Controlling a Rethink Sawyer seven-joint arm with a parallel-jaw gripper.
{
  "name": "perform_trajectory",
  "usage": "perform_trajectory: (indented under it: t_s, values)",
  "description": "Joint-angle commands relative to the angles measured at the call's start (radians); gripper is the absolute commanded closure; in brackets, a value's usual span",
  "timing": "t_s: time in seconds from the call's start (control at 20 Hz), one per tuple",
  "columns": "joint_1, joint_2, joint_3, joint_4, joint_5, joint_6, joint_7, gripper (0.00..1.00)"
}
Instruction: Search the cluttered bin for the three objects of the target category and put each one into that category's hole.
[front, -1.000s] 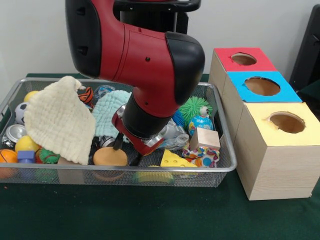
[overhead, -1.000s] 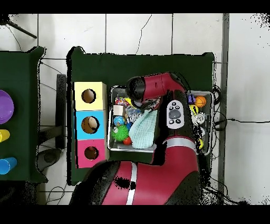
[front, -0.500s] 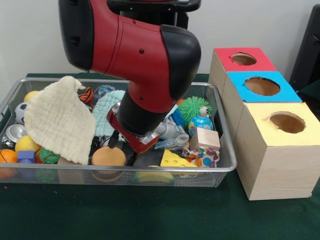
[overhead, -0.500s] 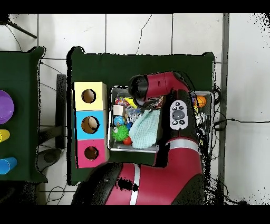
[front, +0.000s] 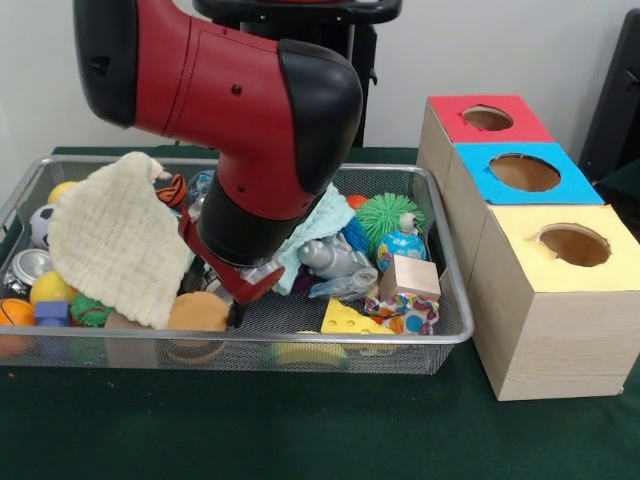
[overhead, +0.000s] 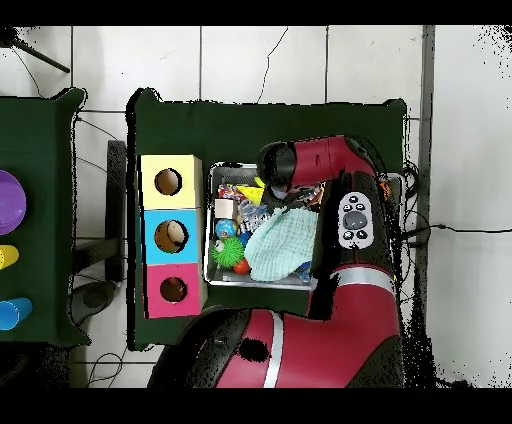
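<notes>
My gripper (front: 232, 312) sits low in the wire bin (front: 452, 336), touching a tan round block (front: 197, 312). The gripper is open. The arm (front: 240, 120) hides the middle toys; a cream cloth (front: 115, 240) covers others.

The claw (front: 235, 312) stands open below the red wrist. The arm (front: 230, 120) covers the middle of the wire bin (front: 450, 335). Left of the arm, a cream cloth (front: 115, 235) hides whatever lies beneath it; overhead, the arm covers the bin's right half.
</notes>
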Motion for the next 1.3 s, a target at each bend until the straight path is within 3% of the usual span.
perform_trajectory:
  t_s: [0.05, 0.1, 0.7, 0.9, 1.1, 1.3]
  values:
    - [-0.023, 0.012, 0.05, 0.021, -0.094, -0.06, -0.321, 0.0]
    - [-0.022, 0.012, 0.048, 0.024, -0.09, -0.056, -0.319, 1.0]
    - [-0.001, 0.009, 0.044, 0.029, -0.094, -0.051, -0.305, 1.0]
    - [0.0, -0.005, 0.046, 0.054, -0.063, -0.076, -0.233, 1.0]
    - [0.006, -0.072, 0.054, 0.119, -0.005, -0.047, -0.186, 1.0]
    - [-0.011, -0.179, 0.069, 0.204, 0.054, -0.002, -0.196, 1.0]
